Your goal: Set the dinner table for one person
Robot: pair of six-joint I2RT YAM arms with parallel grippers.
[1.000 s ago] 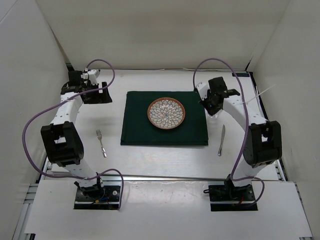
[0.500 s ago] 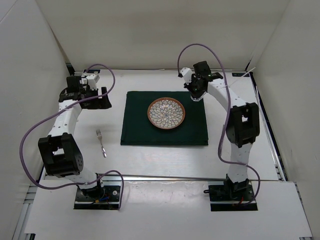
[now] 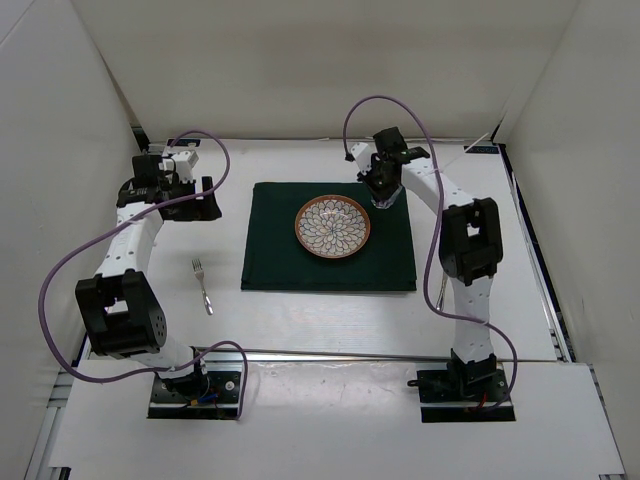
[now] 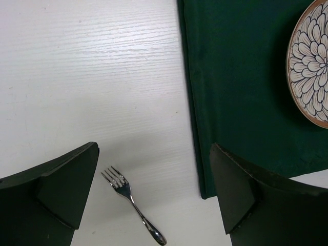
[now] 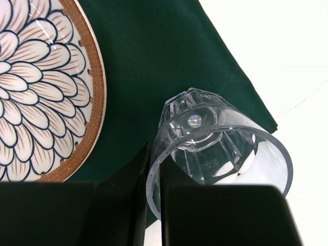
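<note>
The dinner table (image 3: 300, 320) is a white top with a dark green mat (image 3: 330, 262) in its middle. On the mat sits a flower-patterned plate (image 3: 333, 226). My right gripper (image 5: 155, 205) is shut on the rim of a clear glass (image 5: 220, 143), one finger inside and one outside. The glass is over the mat's far right corner (image 5: 154, 61), beside the plate (image 5: 41, 92). I cannot tell whether it touches the cloth. In the top view the right gripper (image 3: 383, 195) is at that corner. My left gripper (image 4: 154, 154) stands open above a fork (image 4: 130, 202) on the table.
The fork (image 3: 203, 285) lies left of the mat, tines pointing away. The left gripper (image 3: 203, 195) hovers beyond the mat's far left corner. White walls enclose the table at the back and on both sides. The right arm's upper link (image 3: 468, 250) stands over the table's right side.
The right arm has swung from the mat's right edge leftwards to the mat's far right corner, carrying the glass. The left arm has hardly moved.
</note>
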